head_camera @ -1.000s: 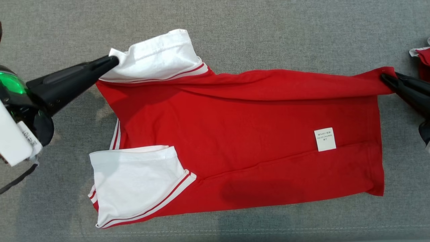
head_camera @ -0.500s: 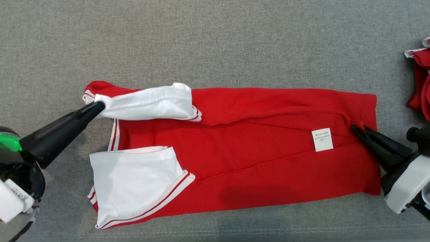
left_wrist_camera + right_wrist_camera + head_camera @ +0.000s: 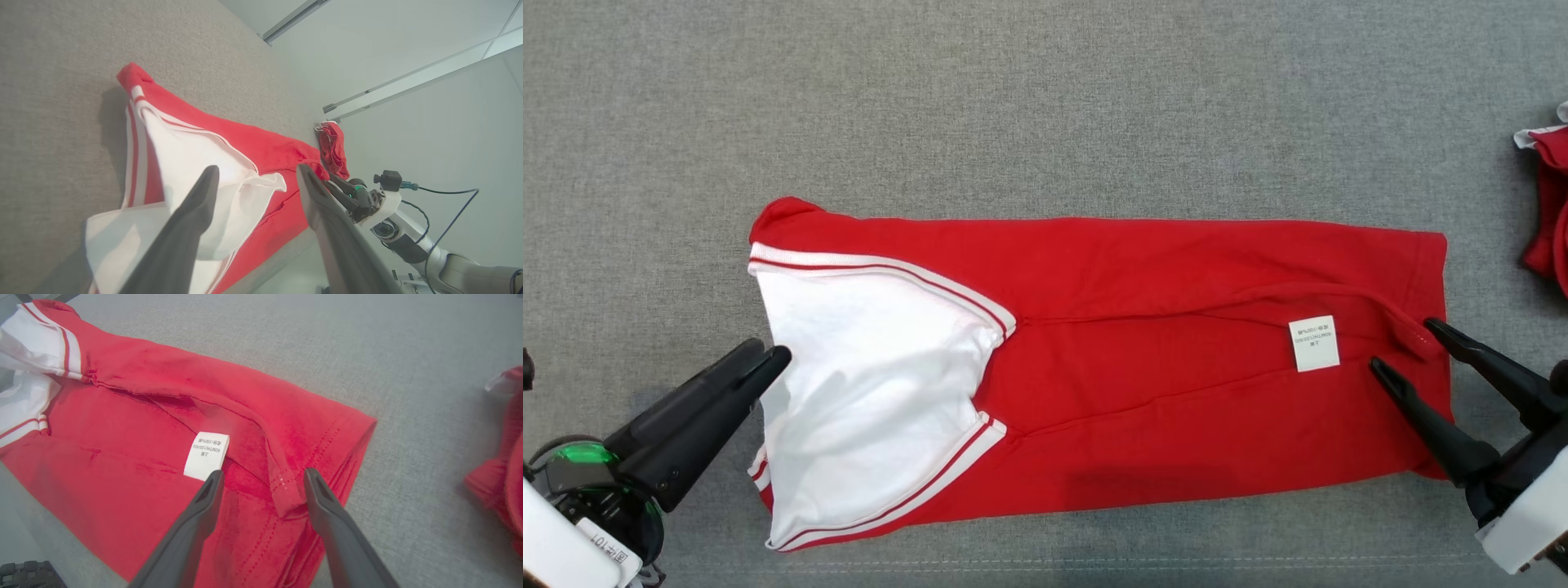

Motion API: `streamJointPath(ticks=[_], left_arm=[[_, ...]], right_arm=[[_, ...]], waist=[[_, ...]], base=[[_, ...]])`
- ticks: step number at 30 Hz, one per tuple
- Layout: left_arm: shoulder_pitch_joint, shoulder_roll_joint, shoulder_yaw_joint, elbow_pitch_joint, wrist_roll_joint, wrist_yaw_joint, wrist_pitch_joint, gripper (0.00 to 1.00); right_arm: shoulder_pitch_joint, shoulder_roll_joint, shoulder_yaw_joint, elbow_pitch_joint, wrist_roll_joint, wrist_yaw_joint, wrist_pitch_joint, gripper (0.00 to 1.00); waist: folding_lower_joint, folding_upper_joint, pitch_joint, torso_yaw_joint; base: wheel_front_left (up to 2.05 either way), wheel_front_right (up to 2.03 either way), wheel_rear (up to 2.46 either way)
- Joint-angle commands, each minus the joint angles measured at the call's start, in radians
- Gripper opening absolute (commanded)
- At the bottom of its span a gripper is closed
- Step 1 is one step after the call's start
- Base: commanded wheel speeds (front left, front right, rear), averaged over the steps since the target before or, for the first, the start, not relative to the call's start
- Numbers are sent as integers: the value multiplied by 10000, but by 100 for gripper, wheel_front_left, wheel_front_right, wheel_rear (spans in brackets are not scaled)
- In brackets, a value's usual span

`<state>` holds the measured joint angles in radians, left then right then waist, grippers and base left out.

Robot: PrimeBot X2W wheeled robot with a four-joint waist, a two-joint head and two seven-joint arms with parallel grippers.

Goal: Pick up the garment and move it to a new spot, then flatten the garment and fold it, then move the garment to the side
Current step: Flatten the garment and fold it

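L end effector [image 3: 769, 351]: fingers apart, nothing held, tips set at edge of white sleeve [image 3: 874, 367]. Garment [image 3: 1135, 269]: red, folded lengthwise, laid flat mid grey worktop [image 3: 1045, 106]. Label [image 3: 1313, 343]: white, nr hem. R end effector [image 3: 1403, 344]: fingers apart, set either side of hem flap. Second red cloth [image 3: 1547, 204]: bunched, far R edge.

Three cameras: one overhead, two low at the wrists.
The head view looks straight down on the grey surface [image 3: 1045, 106]; the wrist views skim in close from opposite ends — all three share the red garment [image 3: 1176, 367].
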<state>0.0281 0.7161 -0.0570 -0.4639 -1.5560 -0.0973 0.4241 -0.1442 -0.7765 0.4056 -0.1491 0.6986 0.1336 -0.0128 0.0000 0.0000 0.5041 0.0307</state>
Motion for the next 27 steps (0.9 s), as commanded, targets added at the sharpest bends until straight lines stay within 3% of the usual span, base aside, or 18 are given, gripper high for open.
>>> streamJointPath(ticks=[1, 7, 11, 15, 18, 21, 23, 27], left_arm=[[-53, 261, 472, -83, 119, -107, -128, 100], [683, -6, 620, 360, 690, -203, -753, 100], [977, -141, 936, 473, 1803, -230, -1628, 100], [1046, -175, 1120, 598, 3540, 132, -2550, 100], [827, -518, 1102, 645, 4553, 514, -3338, 100], [563, -732, 952, 788, 5865, 1162, -4003, 100], [412, -918, 910, 810, 6140, 1358, -4268, 100], [107, -1416, 741, 1067, 6978, 2206, -4804, 100]], right_arm=[[531, -383, -47, -324, 268, -29, -177, 100], [1558, -900, -445, -775, 973, -29, -714, 100], [2096, -556, -1692, -455, 1152, -29, -1382, 100], [2088, 441, -2682, -111, 703, -29, -1382, 100], [1688, 1309, -3108, 144, 90, -29, -1160, 100], [1172, 2327, -3437, 506, -611, -29, -931, 100], [1004, 2708, -3546, 650, -791, -29, -863, 100], [381, 3770, -3443, 1246, -1442, -29, -633, 100]], waist=[[0, 0, -71, 12], [0, 0, -456, 26], [0, 0, -816, 50], [0, 0, -1270, 92], [0, 0, -1631, 113], [0, 0, -1976, 131], [0, 0, -2084, 150], [0, 0, -2423, 145]], base=[[0, 0, 0], [0, 0, 0], [0, 0, 0], [0, 0, 0], [0, 0, 0], [0, 0, 0], [0, 0, 0], [0, 0, 0]])
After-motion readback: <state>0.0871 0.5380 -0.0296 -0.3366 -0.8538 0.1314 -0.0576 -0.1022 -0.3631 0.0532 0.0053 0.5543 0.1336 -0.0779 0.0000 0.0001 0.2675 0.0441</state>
